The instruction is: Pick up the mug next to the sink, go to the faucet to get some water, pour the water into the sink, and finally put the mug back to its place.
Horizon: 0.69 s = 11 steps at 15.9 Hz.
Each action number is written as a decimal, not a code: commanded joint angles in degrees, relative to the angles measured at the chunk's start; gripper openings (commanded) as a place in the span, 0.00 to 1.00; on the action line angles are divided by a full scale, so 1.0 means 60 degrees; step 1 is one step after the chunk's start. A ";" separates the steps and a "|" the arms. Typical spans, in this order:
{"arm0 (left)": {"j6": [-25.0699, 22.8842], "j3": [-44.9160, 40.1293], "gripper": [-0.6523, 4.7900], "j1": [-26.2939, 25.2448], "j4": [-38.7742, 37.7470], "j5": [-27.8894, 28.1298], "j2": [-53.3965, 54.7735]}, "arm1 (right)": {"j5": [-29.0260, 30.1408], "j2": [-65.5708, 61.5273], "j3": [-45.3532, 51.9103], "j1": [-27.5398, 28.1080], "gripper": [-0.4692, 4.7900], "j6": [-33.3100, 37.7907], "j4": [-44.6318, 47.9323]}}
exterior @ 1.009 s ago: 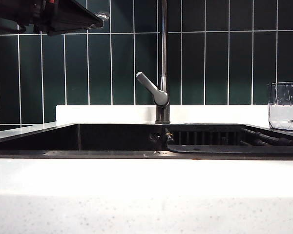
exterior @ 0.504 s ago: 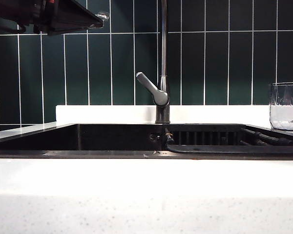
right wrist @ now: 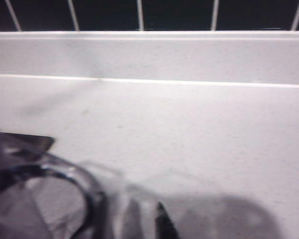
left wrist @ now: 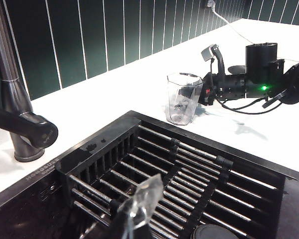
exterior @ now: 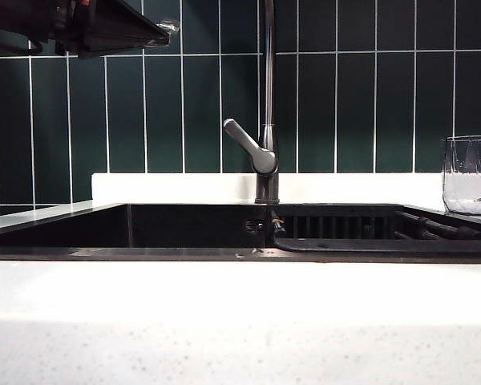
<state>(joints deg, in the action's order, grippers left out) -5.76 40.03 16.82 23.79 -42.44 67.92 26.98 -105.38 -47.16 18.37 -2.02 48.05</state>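
Note:
The clear faceted mug [exterior: 470, 175] [left wrist: 182, 98] stands upright on the white countertop at the right of the sink [exterior: 184, 253] [left wrist: 92, 148]. My right gripper [left wrist: 210, 69] is at the mug's far side, open, with its fingers spread beside the glass wall; whether a finger touches the glass I cannot tell. In the right wrist view the mug's rim [right wrist: 87, 191] sits close by a dark fingertip [right wrist: 163, 225]. The faucet [exterior: 267, 120] [left wrist: 14, 112] rises behind the sink's middle. My left gripper [exterior: 167, 29] [left wrist: 141, 201] hangs high at the left, shut and holding nothing, above the sink's open left basin.
A dark green tiled wall and a low white backsplash [exterior: 176, 187] close the back. The slatted rack [left wrist: 184, 169] fills the sink's right part, with a round drain cover [left wrist: 209, 233] below it. A white cable [left wrist: 234, 27] runs over the counter behind the right arm.
The mug has shifted slightly right and now stands straighter on the counter. The left gripper and the faucet have not moved.

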 commanded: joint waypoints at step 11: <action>-0.0047 0.0018 0.11 -0.0007 0.0120 -0.0073 -0.0018 | -0.0226 0.0047 -0.0018 0.0117 0.52 -0.0200 -0.0102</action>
<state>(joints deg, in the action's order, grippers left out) -5.76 40.03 16.82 23.79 -42.44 67.92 25.54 -105.38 -47.16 19.09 -3.09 47.27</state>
